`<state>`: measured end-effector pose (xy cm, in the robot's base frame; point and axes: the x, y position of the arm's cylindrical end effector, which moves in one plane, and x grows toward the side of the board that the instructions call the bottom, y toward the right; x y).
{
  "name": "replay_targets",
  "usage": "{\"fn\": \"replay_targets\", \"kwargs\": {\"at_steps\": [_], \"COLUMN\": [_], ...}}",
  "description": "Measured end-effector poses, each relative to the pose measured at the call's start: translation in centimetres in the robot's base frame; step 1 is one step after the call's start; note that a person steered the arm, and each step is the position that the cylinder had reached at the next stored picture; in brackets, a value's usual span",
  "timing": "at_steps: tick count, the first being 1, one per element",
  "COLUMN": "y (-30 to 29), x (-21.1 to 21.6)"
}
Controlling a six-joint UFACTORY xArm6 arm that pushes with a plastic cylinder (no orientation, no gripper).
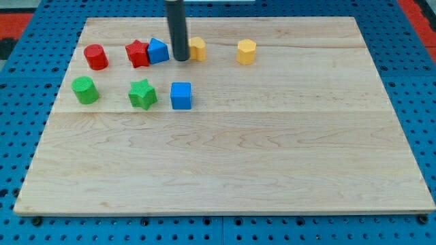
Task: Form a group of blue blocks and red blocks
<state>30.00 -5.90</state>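
Blue blocks [158,51] [181,95] sit upper left near red star [137,53]; my tip [180,59], a bare rod end effector gripping nothing, risks dragging the yellow block [197,48] beside it.

My tip [181,59] wedged between blue block [158,51] and yellow block [197,48]; wide room below blue cube [181,95].

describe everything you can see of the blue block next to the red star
The blue block is a small, matte, angular piece with a peaked top; its exact shape is hard to tell. It sits flat near the view's top left of the wooden board, pressed against the red star on its left. My tip stands just to its right, almost touching.
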Motion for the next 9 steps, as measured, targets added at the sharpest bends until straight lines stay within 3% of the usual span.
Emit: {"fn": "replay_targets", "kwargs": {"at_steps": [1,2,3,4,5,6,7,9], "y": [0.2,-6.7,-9.8,-4.3,5.0,11.3,6.6,-2.7], "x": [-1.5,-1.1,-1.1,0.7,3.3,9.5,12.4,11.9]}}
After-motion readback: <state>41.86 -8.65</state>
